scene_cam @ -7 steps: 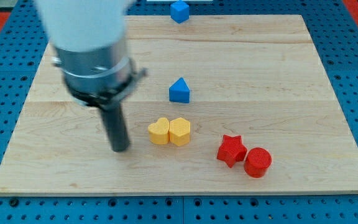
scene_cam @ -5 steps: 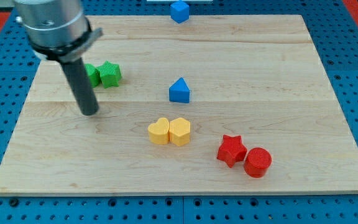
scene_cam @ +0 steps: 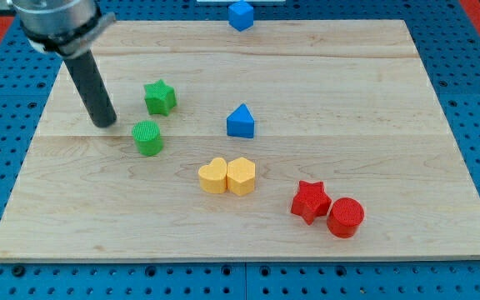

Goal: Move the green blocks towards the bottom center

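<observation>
A green star block [scene_cam: 161,97] lies in the upper left part of the wooden board [scene_cam: 390,100]. A green cylinder block [scene_cam: 148,137] lies just below it and slightly to the left, apart from it. My tip [scene_cam: 104,122] rests on the board to the left of both green blocks, a short gap from the green cylinder and level with the space between the two.
A blue triangular block [scene_cam: 241,122] sits near the board's centre. A blue cube [scene_cam: 240,15] is at the top edge. Two yellow blocks [scene_cam: 227,176] touch each other below centre. A red star [scene_cam: 310,201] and a red cylinder [scene_cam: 345,217] lie at lower right.
My tip moved from the lower middle left up and leftward. The green cylinder has shifted down and right, and the green star slightly to the right; the two are now apart.
</observation>
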Available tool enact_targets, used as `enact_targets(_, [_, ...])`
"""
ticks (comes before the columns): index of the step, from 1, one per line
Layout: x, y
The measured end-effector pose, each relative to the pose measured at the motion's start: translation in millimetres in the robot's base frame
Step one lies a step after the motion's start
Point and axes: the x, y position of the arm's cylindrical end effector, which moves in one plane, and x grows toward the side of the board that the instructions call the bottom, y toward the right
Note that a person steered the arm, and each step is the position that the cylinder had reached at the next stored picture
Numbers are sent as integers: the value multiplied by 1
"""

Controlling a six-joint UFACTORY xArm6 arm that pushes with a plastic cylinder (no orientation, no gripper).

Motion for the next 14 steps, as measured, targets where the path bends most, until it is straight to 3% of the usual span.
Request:
enact_targets(1, [-70,27])
enact_targets(3, [-6,59])
enact_targets(4, [-18,38])
enact_targets(5, [-39,52])
enact_targets(7, [1,62])
enact_targets(9, [-45,61])
enact_targets(10, [-46,67])
enact_targets(11, [-43,110])
enact_targets(12, [-33,117])
enact_targets(14, [19,87])
